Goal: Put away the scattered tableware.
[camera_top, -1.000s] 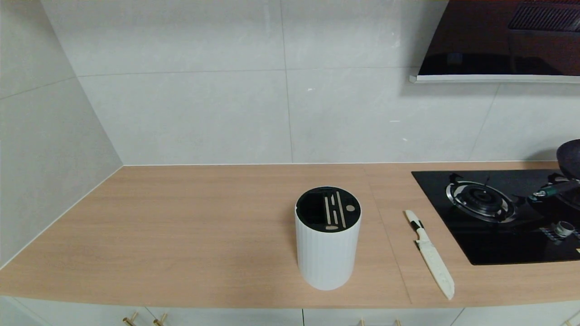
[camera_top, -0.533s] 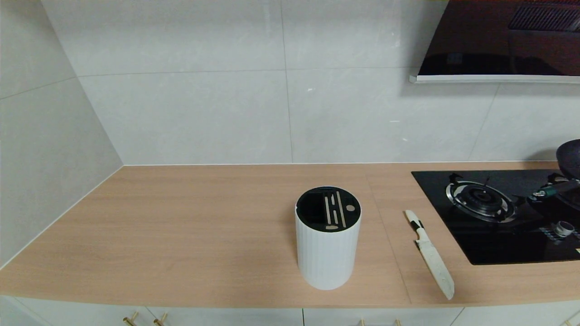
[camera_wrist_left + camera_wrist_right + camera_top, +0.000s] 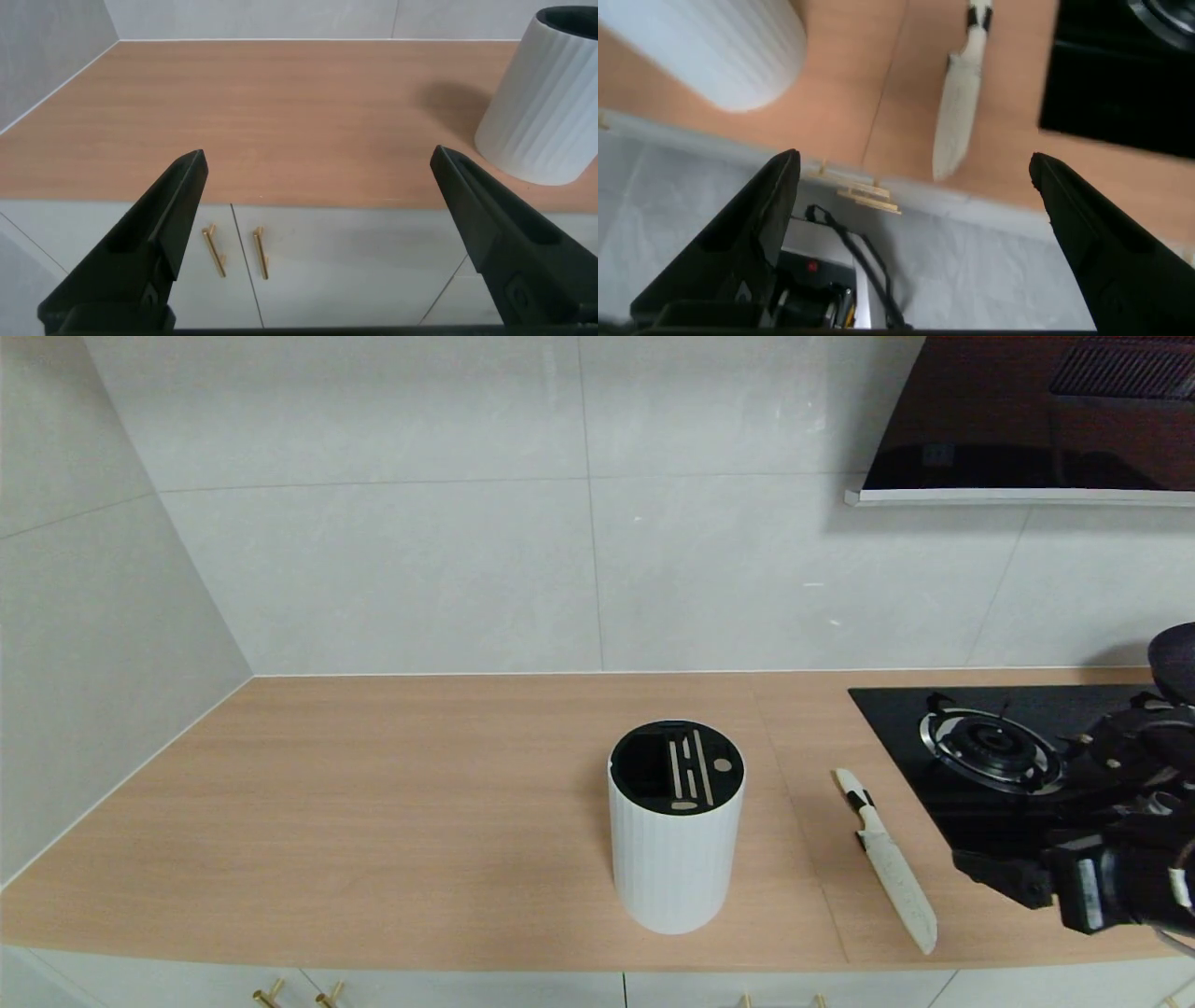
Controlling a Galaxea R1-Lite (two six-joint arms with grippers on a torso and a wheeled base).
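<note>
The left gripper [image 3: 318,157] is held wide open before the counter's front edge, left of the white knife holder [image 3: 676,840] and well apart from the knife [image 3: 885,859]. The knife is laid flat on the countertop [image 3: 420,784] between holder and hob [image 3: 906,719], handle toward the wall, blade tip toward the front edge. The right gripper [image 3: 913,166], likewise spread wide, is positioned near the blade's right side. It is judged the nearer arm.

White knife [image 3: 884,859] lying flat, near right of upright white ribbed holder [image 3: 676,840].
</note>
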